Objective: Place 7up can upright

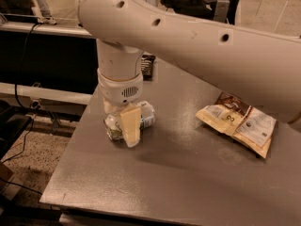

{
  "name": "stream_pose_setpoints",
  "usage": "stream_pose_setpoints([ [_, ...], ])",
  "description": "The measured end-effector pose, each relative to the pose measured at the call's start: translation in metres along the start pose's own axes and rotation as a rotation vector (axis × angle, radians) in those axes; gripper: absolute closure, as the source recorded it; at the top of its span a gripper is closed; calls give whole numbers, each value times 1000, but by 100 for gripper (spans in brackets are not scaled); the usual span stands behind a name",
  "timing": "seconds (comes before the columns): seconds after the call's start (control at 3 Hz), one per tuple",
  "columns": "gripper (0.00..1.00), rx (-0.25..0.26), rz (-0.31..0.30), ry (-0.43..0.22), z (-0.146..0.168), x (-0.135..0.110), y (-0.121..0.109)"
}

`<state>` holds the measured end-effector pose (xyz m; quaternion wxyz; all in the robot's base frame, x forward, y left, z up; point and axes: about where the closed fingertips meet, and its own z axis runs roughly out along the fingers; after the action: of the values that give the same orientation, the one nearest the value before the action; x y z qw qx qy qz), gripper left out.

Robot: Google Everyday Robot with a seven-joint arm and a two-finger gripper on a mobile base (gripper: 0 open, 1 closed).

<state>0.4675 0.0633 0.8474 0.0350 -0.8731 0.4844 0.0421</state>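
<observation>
The gripper (128,129) hung low over the left part of the grey surface (188,173), right down at the 7up can (147,117). Its cream-coloured front part crossed the middle of the can, hiding much of it. Whether the gripper was clenched on the can or loose around it could not be told from this side, since its far half was out of sight behind the can.

The can appeared to lie on its side on the surface, its long axis running roughly left to right. A pale end poked out to the right of the gripper, and a darker, green-marked end showed to the left.

Above, the round white wrist (120,81) stood straight over the can, and the thick white arm (197,46) swept across the upper right of the view.

Well apart to the right, a brown-and-cream snack bag (237,126) lay flat on the surface. A dark candy bar wrapper (148,65) sat at the far edge — partly hidden behind the wrist.
</observation>
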Motion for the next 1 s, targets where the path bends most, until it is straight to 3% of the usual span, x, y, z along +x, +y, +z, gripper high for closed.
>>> stream_pose_setpoints([
  [0.33, 52, -2, 18, 5, -2, 6, 0],
  [0.67, 76, 17, 86, -23, -15, 15, -1],
  [1.0, 98, 71, 225, -169, -49, 30, -3],
])
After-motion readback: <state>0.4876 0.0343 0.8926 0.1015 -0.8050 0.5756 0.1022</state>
